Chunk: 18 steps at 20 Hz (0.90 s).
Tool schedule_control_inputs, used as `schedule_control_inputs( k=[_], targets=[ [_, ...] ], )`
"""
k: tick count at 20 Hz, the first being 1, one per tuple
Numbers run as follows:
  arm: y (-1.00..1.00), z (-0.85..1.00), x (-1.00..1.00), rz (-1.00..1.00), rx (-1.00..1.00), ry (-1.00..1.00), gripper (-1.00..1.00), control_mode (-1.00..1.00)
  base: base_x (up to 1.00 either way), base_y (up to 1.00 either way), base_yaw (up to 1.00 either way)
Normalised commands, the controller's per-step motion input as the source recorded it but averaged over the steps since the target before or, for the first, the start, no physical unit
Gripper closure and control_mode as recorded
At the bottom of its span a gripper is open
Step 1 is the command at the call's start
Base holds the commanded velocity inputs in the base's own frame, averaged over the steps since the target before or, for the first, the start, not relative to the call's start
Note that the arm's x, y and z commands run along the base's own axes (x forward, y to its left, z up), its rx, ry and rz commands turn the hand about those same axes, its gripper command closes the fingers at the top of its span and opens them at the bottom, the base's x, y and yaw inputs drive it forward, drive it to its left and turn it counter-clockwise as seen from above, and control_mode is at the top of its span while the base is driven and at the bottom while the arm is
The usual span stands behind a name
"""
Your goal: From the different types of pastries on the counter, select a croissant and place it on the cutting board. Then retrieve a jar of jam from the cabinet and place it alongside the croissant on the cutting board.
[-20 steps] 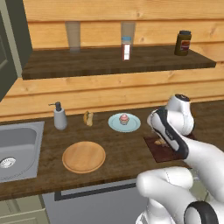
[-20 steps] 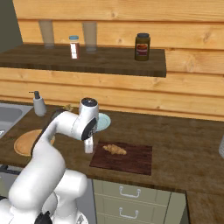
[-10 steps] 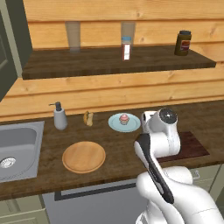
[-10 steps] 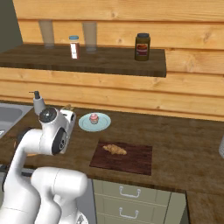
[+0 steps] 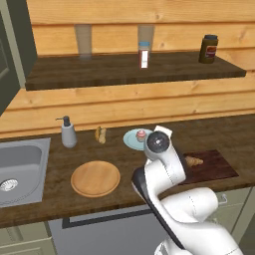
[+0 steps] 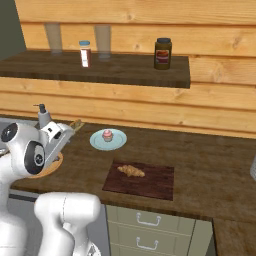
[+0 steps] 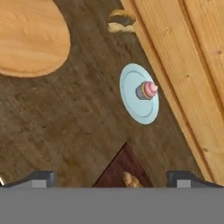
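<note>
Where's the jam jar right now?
The jar stands on the wall shelf near its right end in the right base view, above the board, far right of the shaker.

To the right of the wide-open pincer [image 7: 111, 181] the croissant [image 7: 132, 180] lies on the cutting board [image 7: 121, 169]; ahead sits the cupcake [image 7: 146, 90] on its plate [image 7: 131, 103], the round board [image 7: 30, 37] off left.
</note>
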Motion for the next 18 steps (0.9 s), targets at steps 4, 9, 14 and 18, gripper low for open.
schedule_control_inputs(
  k=[4, 9, 14, 18],
  targets=[
    [0.00, 0.00, -0.38, -0.19, 0.17, -0.16, -1.00, -1.00, 0.00, 0.00, 0.00],
    [0.01, 0.12, -0.17, -0.08, 0.27, -0.29, -1.00, -1.00, 0.00, 0.00, 0.00],
    [0.01, 0.11, -0.10, 0.12, 0.40, -0.34, -1.00, -1.00, 0.00, 0.00, 0.00],
    [0.12, 0.04, -0.32, 0.25, 0.37, -0.40, -1.00, -1.00, 0.00, 0.00, 0.00]
  ],
)
